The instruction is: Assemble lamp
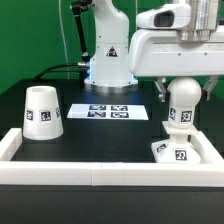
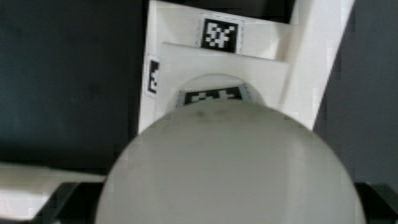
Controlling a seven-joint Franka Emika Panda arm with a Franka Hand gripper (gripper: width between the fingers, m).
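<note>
Nearest the exterior camera: white rail frame (image 1: 100,175), smooth and square-edged, bordering the dark matte table (image 1: 100,135). Just inside its corner on the exterior view's right: the lamp's small square base (image 1: 176,153), white plastic with crisp black-and-white tags. Directly over it: rounded, egg-smooth bulb (image 1: 182,105), pinched at its sides by the gripper (image 1: 184,92), dark fingers pressed against the white shell. Cannot tell whether the bulb's foot touches the base or hangs just above.

From the wrist: bulb (image 2: 222,165) filling the foreground as a pale dome, tagged base (image 2: 222,68) beyond and below it.

Further back, on the exterior view's left: conical, cup-like shade (image 1: 42,110), mouth down on the table, well apart from the other two parts, several tags showing. Behind, flat marker board (image 1: 108,112), then the arm's white pedestal (image 1: 108,55).

Judged at the first joining step: bulb lined up over base, not confirmed seated. Left to do: securing the bulb, then fetching and fitting the shade.
</note>
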